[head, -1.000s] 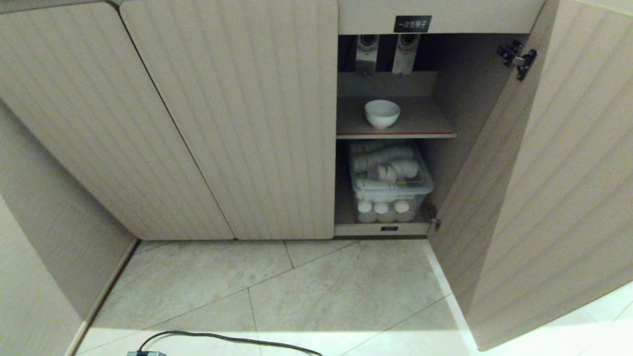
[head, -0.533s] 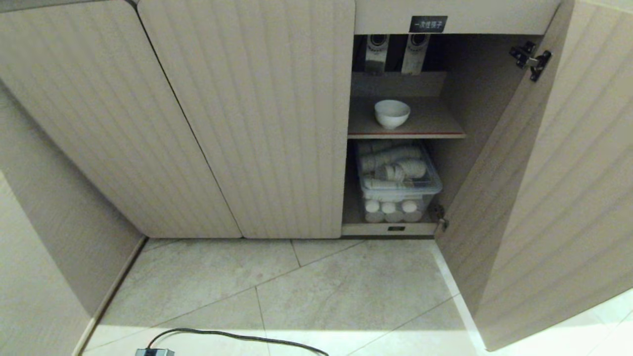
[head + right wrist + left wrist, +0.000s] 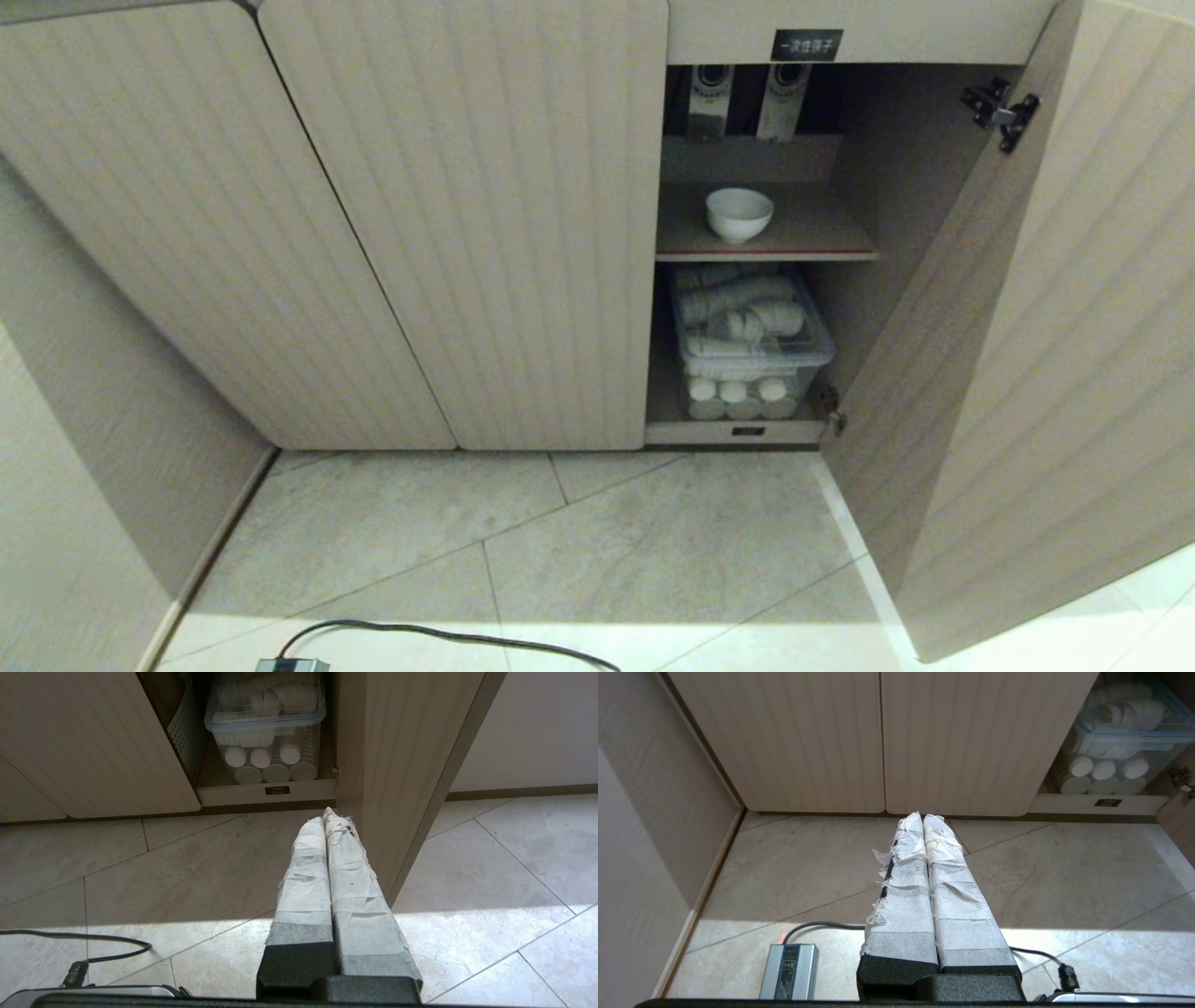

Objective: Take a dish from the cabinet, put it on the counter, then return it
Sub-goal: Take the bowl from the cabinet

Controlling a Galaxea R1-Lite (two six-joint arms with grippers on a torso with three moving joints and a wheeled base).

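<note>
dish [image 3: 739,213] sits upright, mouth up, on cabinet [image 3: 467,224] shelf.

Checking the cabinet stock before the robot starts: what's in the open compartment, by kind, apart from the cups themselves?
White bowl, on the upper shelf: 1
Clear box of paper cups, below: 1
Strips hanging at the top: 2
Total: 4

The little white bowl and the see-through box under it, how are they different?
The dish sits alone, upright and empty on the cabinet's upper shelf; the clear box sits lower, on the bottom, packed with white paper cups. The dish is round and solid white; the box is bigger and transparent. Both are inside the open cabinet.
</note>
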